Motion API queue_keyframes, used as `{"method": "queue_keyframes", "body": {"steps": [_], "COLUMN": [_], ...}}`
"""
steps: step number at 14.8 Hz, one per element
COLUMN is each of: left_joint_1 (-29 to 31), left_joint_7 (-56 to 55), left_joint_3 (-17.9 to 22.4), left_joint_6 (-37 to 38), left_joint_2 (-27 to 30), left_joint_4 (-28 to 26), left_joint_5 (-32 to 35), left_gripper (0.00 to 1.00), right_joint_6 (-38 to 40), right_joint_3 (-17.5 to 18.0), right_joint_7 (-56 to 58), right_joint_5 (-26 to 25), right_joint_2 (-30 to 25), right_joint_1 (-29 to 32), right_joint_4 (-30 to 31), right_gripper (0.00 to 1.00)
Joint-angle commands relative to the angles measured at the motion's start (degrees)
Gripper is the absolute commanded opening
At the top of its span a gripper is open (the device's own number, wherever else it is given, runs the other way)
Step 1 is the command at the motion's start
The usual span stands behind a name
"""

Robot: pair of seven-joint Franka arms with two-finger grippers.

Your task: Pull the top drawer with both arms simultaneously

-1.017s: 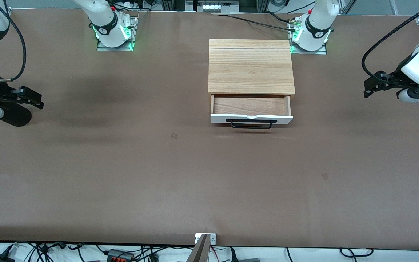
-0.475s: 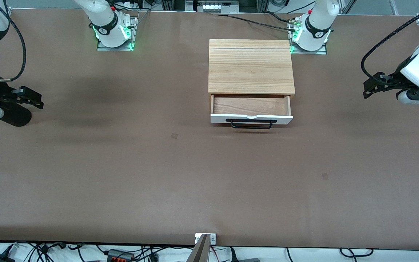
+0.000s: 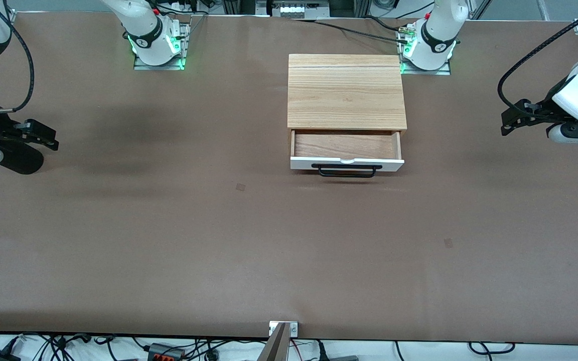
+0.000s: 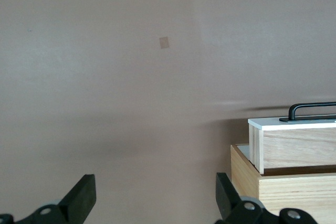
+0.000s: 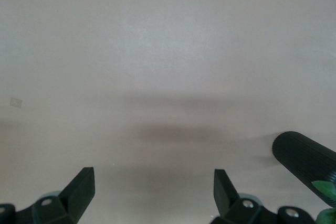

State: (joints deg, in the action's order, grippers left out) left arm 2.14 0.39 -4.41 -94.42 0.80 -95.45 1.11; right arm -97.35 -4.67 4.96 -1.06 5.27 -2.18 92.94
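Front view: the top drawer is seen part open mid-surface, handle bar running arm to arm. Both end effectors, left and right, are held wide, well apart from it; the left is clearly nearer.

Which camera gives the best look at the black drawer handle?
The front view: the whole handle shows on the open top drawer. The left wrist view catches only one end; the right wrist view shows none.

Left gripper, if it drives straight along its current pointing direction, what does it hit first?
Probably nothing: the open left gripper faces bare brown table. The white-fronted top drawer with black bar handle sits off to one side, though depth is unclear.
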Motion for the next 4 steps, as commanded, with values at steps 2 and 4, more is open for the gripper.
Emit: {"method": "queue_keyframes", "body": {"steps": [2,4], "left_joint_1": [-0.38,-0.47], "left_joint_7": [-0.3,-0.3], "left_joint_3": [-0.07,-0.07], "left_joint_6": [1.52,1.52], "left_joint_2": [-0.89,-0.89], "left_joint_4": [1.93,1.93], "left_joint_5": [1.26,1.26], "left_gripper": [1.0,1.0], "right_joint_6": [0.32,0.32], "right_joint_3": [0.18,0.27], "right_joint_7": [0.49,0.4], "right_joint_5": [-0.09,0.09], "right_joint_2": [-0.26,-0.17], "right_joint_1": [0.42,0.42], "right_joint_4": [-0.65,-0.65], "right_gripper": [1.0,1.0]}}
